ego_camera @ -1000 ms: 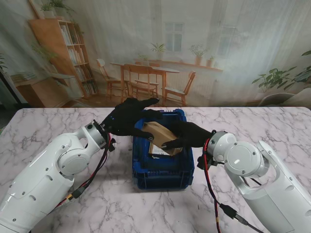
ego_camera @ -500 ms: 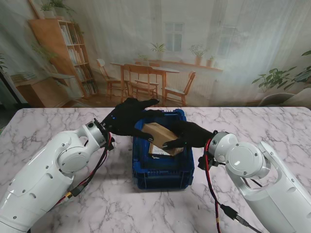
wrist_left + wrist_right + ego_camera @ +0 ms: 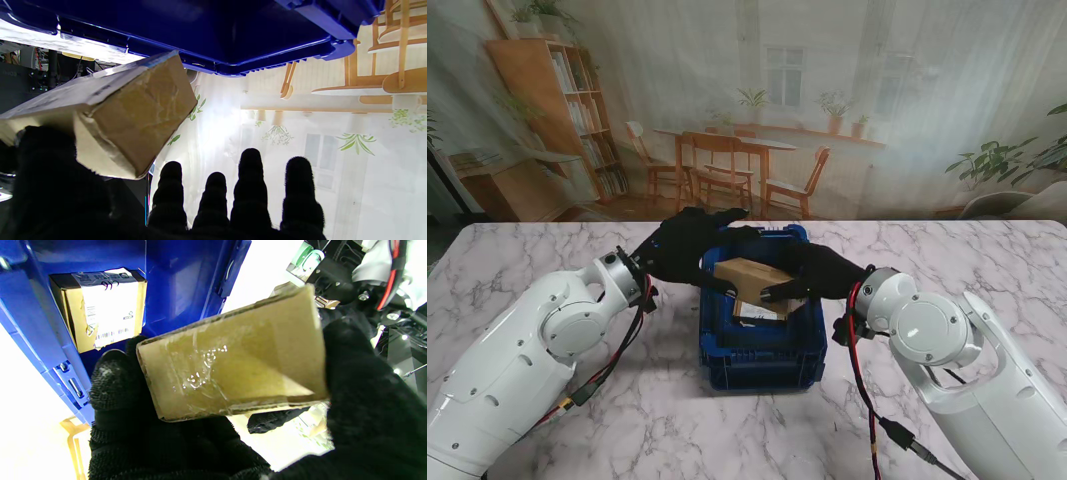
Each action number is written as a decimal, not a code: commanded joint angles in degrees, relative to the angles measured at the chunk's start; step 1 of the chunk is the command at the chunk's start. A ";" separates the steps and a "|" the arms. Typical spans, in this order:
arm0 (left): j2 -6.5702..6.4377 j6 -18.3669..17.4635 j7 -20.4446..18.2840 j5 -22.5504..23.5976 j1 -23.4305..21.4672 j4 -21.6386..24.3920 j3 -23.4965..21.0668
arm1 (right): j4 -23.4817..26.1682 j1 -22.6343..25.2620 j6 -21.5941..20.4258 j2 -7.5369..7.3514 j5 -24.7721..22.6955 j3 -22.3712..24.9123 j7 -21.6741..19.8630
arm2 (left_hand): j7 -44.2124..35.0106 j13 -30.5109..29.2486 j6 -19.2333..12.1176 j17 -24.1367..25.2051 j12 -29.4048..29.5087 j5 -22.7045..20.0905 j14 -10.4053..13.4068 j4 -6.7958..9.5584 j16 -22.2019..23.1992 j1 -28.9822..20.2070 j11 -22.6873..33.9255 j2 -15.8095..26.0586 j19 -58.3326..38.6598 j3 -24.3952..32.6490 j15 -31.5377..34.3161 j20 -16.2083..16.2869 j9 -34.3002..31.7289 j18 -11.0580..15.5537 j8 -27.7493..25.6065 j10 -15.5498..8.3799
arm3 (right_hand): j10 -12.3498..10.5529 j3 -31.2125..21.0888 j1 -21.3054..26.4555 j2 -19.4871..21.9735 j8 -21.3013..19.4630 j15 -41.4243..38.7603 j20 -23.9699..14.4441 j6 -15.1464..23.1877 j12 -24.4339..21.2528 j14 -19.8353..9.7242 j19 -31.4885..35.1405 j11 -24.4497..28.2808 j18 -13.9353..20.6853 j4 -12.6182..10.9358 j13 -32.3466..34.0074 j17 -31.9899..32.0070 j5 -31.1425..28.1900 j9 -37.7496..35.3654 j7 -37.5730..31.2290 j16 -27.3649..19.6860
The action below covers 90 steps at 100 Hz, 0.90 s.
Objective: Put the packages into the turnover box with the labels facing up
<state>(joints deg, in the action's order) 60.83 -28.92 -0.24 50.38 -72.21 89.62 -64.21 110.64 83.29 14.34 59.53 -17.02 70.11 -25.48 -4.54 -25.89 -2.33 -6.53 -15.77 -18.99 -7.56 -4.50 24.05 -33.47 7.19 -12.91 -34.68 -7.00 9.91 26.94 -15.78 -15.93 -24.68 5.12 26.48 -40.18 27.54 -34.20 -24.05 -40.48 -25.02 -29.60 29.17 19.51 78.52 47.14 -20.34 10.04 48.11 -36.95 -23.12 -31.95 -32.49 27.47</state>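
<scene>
Fingers of right hand clamp package | left hand spread | labelled package inside turnover box

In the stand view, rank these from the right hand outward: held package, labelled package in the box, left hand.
1. Held package, in the right hand.
2. Labelled package, in the turnover box, underneath.
3. Left hand, at the held package's far end.

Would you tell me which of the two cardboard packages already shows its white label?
The package lying inside the blue box, package; its white label faces up. The held package shows plain taped cardboard.
</scene>
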 commanded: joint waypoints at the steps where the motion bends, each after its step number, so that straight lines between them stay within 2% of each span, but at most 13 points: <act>1: -0.13 0.30 -1.41 -0.20 -0.31 -0.98 0.34 | 0.76 -0.38 0.11 0.53 0.05 -0.08 0.36 | 1.67 1.05 1.39 1.26 0.47 2.54 -0.30 2.92 0.17 -1.24 -1.31 -2.61 1.86 5.65 -0.22 0.85 2.04 0.18 0.86 -0.02 | -9.94 -16.41 15.10 4.83 -2.56 -5.42 -0.53 18.46 1.91 -9.46 1.11 2.96 4.70 -3.59 5.15 -1.83 -5.15 -1.04 -11.86 1.65; 26: -0.05 0.33 -2.10 -1.76 -0.39 -1.11 0.44 | 0.20 -0.53 1.06 0.80 -0.85 0.02 1.61 | 2.38 1.54 2.97 1.68 0.52 4.03 -0.34 2.57 0.18 1.54 -1.76 -1.88 2.65 5.12 -0.39 1.00 2.08 0.05 1.72 -0.06 | -9.88 -16.85 15.71 4.62 -1.99 -5.60 -0.48 18.50 1.90 -9.57 1.18 3.00 4.76 -3.19 5.56 -2.27 -5.22 -1.27 -12.43 1.69; 33: -0.02 0.51 -2.53 -2.57 -0.48 -1.07 0.46 | -0.02 -0.64 1.35 0.89 -1.12 -0.02 2.01 | 2.80 1.75 3.58 1.78 0.55 4.69 -0.35 2.54 0.17 2.44 -1.96 -1.04 3.01 5.15 -0.47 1.02 2.26 -0.01 2.09 0.13 | -9.79 -17.25 15.95 4.49 -1.81 -5.67 -0.47 18.57 1.85 -9.57 1.23 2.98 4.68 -3.06 5.71 -2.41 -5.28 -1.41 -12.65 1.71; 41: 0.03 0.91 -2.93 -3.45 -0.47 -1.09 0.53 | -0.29 -0.82 1.65 0.97 -1.37 -0.14 2.34 | 3.37 1.87 5.01 1.71 0.62 5.71 -0.31 2.60 0.21 4.98 -2.22 1.84 3.28 5.06 -0.49 1.15 2.34 0.02 2.61 0.64 | -9.81 -17.80 16.10 4.23 -1.57 -5.76 -0.46 18.60 1.80 -9.64 1.32 2.98 4.82 -2.90 5.93 -2.71 -5.37 -1.61 -12.90 1.72; 52: 0.14 1.36 -3.11 -4.41 -0.54 -1.04 0.55 | -0.56 -0.94 1.88 1.05 -1.51 -0.28 2.71 | 3.71 1.97 6.19 1.62 0.69 6.54 -0.38 2.83 0.27 5.56 -2.48 2.71 3.56 5.32 -0.49 1.34 2.30 0.01 3.04 0.81 | -9.78 -18.33 16.08 3.94 -1.35 -5.89 -0.43 18.58 1.74 -9.70 1.38 2.99 4.91 -2.74 6.20 -2.95 -5.43 -1.78 -13.15 1.75; 65: 0.19 0.94 -2.82 -4.52 -0.39 -1.20 0.58 | -0.48 -0.84 2.11 1.17 -1.56 -0.30 3.20 | 3.54 2.09 6.31 1.58 0.77 6.60 -0.52 2.84 0.31 4.82 -2.95 0.80 3.74 5.37 -0.53 1.59 3.10 -0.09 3.24 0.67 | -9.77 -18.65 16.13 3.84 -1.13 -5.94 -0.38 18.64 1.69 -9.79 1.40 2.99 4.93 -2.60 6.32 -3.11 -5.46 -1.82 -13.36 1.75; 79: 0.07 -0.05 -2.17 -2.86 -0.09 -1.56 0.60 | -0.41 -0.75 2.48 1.29 -2.03 -0.15 3.84 | 4.72 2.75 5.34 1.52 1.26 9.74 -0.69 2.69 0.18 3.88 -4.18 -2.72 4.17 5.03 -0.81 1.68 5.44 -0.10 3.90 0.98 | -9.72 -19.05 16.27 3.69 -0.92 -5.97 -0.34 18.61 1.62 -9.81 1.44 2.98 4.90 -2.47 6.41 -3.33 -5.54 -1.96 -13.60 1.74; 90: -0.06 0.13 -2.00 -1.59 0.21 -1.79 0.76 | -0.27 -0.53 2.52 1.31 -1.86 0.04 3.92 | 5.31 2.81 6.18 0.82 2.23 11.39 -1.01 3.24 -0.06 3.27 -5.28 -7.92 4.86 5.69 -0.83 1.57 6.74 -0.25 5.58 2.40 | -9.63 -19.26 16.26 3.66 -0.68 -6.05 -0.30 18.61 1.58 -9.79 1.45 2.99 4.88 -2.35 6.58 -3.38 -5.52 -2.02 -13.72 1.75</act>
<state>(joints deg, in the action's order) 60.88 -28.95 -1.61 48.32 -72.47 88.29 -63.77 110.25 82.45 16.51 60.71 -18.96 69.99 -21.58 -0.19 -23.63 3.29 -5.82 -14.36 -10.56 -8.18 -3.39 24.05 -30.29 3.57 -17.50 -31.70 -2.49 9.91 27.69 -12.15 -15.93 -20.20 6.60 24.95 -40.18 27.61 -34.44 -24.16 -40.48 -25.02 -16.73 29.10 19.51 78.61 47.06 -20.34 10.60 48.60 -38.08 -24.81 -31.90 -40.03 27.50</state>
